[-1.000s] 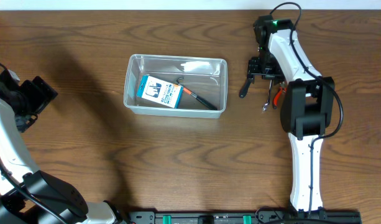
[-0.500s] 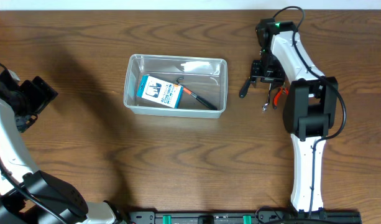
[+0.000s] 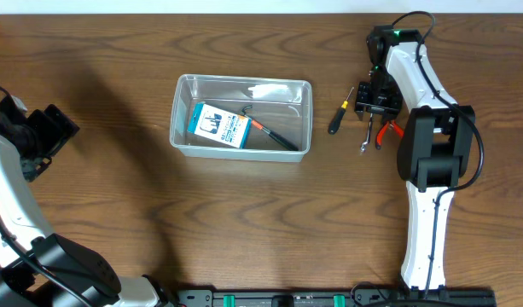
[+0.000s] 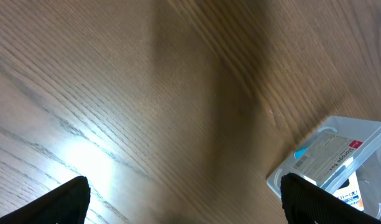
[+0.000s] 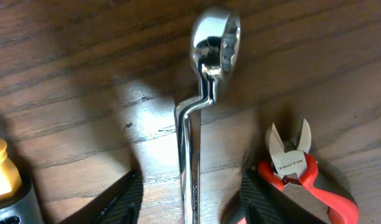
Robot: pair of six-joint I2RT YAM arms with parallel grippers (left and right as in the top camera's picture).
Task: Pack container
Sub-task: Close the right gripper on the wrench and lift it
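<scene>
The clear plastic container (image 3: 177,112) stands left of centre on the table. In it lie a blue-and-white box (image 3: 219,125) and a red-and-black-handled tool (image 3: 274,135). Its corner shows in the left wrist view (image 4: 274,179). My right gripper (image 3: 376,102) is open, low over a silver wrench (image 5: 206,81), one finger on each side of the shaft (image 5: 193,199). Red pliers (image 5: 289,163) lie just right of it and a yellow-and-black screwdriver (image 3: 338,115) to its left. My left gripper (image 4: 187,205) is open and empty, over bare wood at the far left (image 3: 41,135).
The three loose tools lie close together right of the container, with the right gripper just among them. The table's back edge (image 3: 261,12) runs along the top of the overhead view.
My right gripper has moved right, off the screwdriver and over the wrench. The screwdriver now lies uncovered. The left arm has not moved.
</scene>
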